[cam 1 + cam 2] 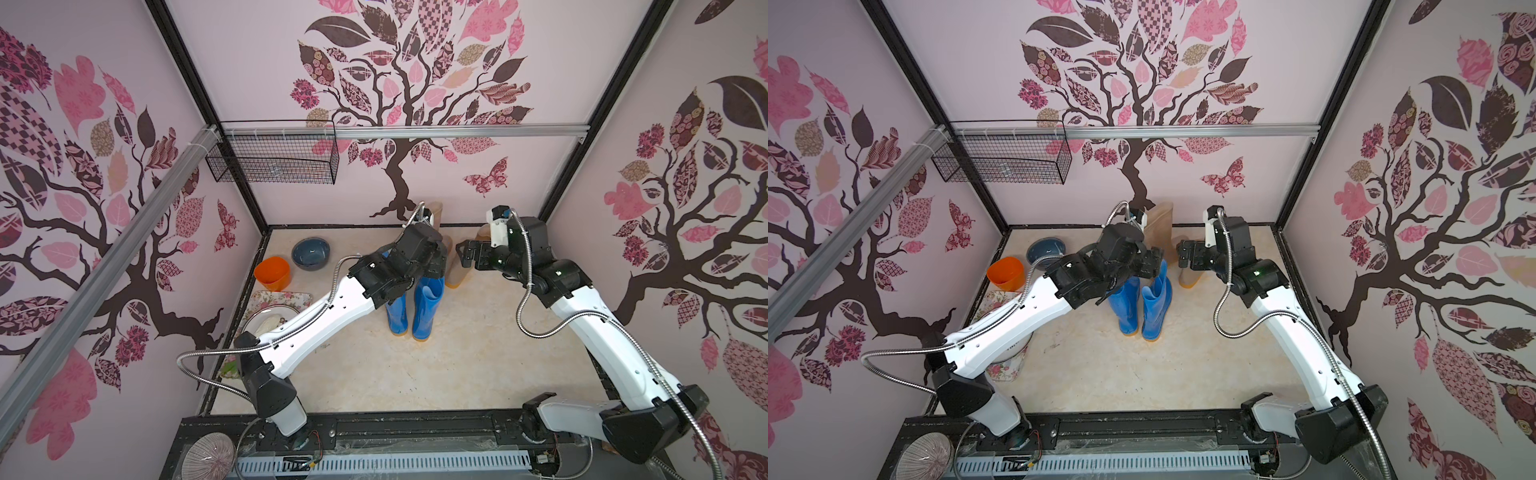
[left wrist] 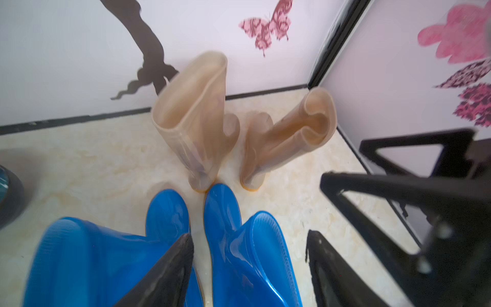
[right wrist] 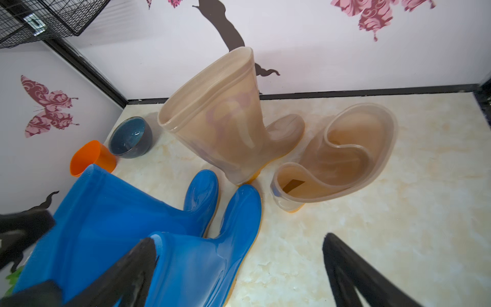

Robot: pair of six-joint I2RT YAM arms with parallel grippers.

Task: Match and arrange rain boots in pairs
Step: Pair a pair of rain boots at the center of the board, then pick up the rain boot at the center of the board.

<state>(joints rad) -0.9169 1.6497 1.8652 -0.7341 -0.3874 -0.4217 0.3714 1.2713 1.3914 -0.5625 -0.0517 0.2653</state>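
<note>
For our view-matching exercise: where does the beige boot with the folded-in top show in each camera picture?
In a top view: the folded-top beige boot, just right of centre.
In a top view: likewise just right of centre.
Left wrist: seen beyond the blue boots.
Right wrist: seen beyond the blue boots.
Shared landmark: the upright beige boot beside it, in all four.

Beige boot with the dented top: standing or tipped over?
Standing. The beige boot rests on its yellow sole, though its shaft leans and its rim is buckled inward.
</note>
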